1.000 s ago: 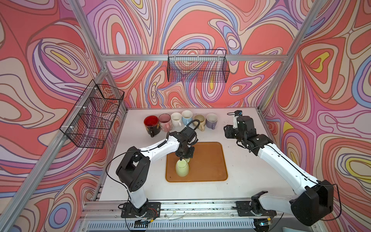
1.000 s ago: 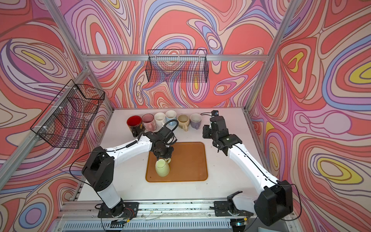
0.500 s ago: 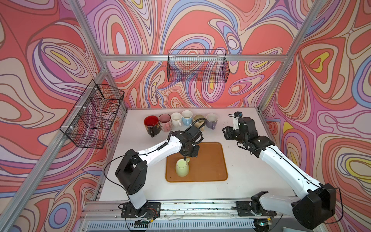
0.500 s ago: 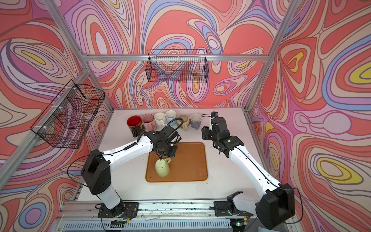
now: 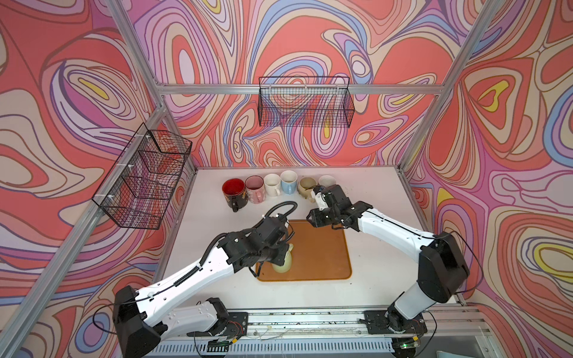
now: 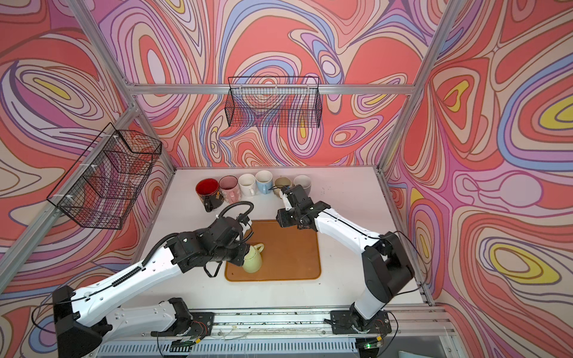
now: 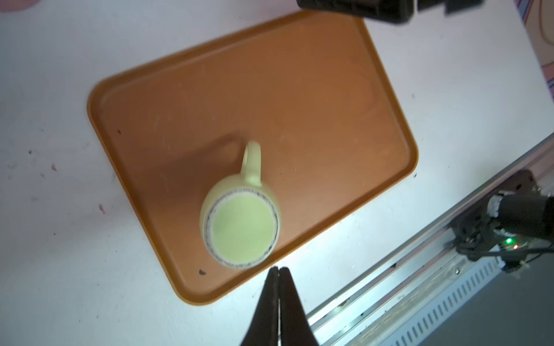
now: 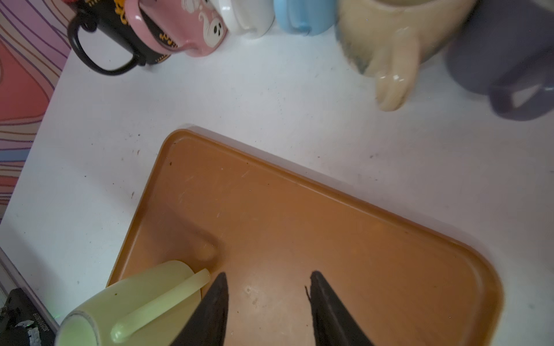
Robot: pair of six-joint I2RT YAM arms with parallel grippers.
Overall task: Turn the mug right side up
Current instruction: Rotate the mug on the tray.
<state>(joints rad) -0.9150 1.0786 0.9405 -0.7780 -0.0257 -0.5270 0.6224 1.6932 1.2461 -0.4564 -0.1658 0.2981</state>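
Arms shifted in the last half-second; mug not yet turned

Moved: both arms. Item: pale green ceramic mug [image 6: 252, 262], base up, handle toward the upper right of the frame, standing in the lower-left part of the flat orange plastic tray [image 6: 291, 248]. Left gripper [image 7: 278, 269], raised above the mug, fingers pressed together, holding nothing. Right gripper [image 8: 268, 273], brought to the tray's upper edge, fingers apart, empty. Handling note: open before descending, pinch wall or handle squarely, lift clear, then rotate.

Pale green mug [image 7: 241, 223], upside down, base up, on orange tray [image 7: 299, 90], handle toward tray's middle
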